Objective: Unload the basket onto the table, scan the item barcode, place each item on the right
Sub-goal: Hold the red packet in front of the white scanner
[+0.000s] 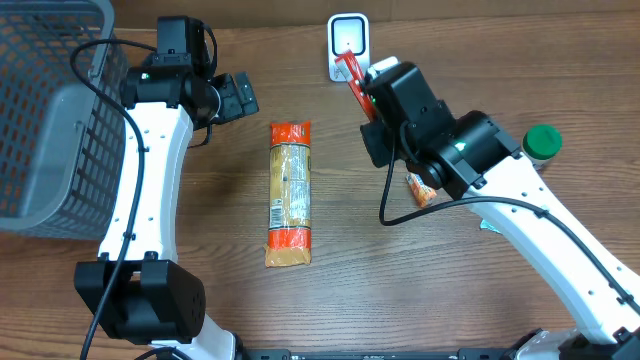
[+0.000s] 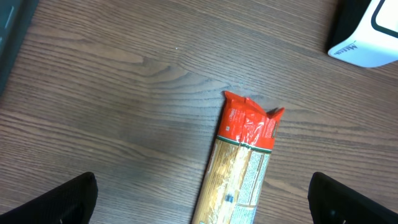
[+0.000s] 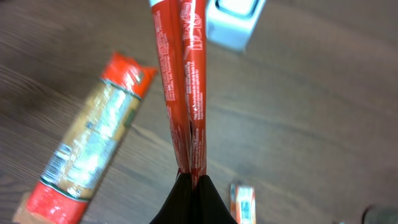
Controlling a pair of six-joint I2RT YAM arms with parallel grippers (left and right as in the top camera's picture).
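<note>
My right gripper [image 1: 362,92] [image 3: 191,178] is shut on a long red stick packet [image 1: 350,72] [image 3: 185,81], pinching its lower end. The packet's far end reaches up to the white barcode scanner [image 1: 348,40] [image 3: 235,20] at the back of the table. My left gripper [image 1: 238,97] [image 2: 202,202] hangs open above the table with nothing between its fingers. Its black fingertips [image 2: 65,198] are high above the table, just left of the top end of a long pasta packet [image 1: 290,195] [image 2: 239,168] with red ends, which lies flat mid-table.
A grey mesh basket [image 1: 45,110] stands at the far left. A small orange box [image 1: 420,188] [image 3: 244,202] lies partly under the right arm. A green-capped bottle [image 1: 542,143] stands at the right. The scanner's corner [image 2: 367,37] shows in the left wrist view.
</note>
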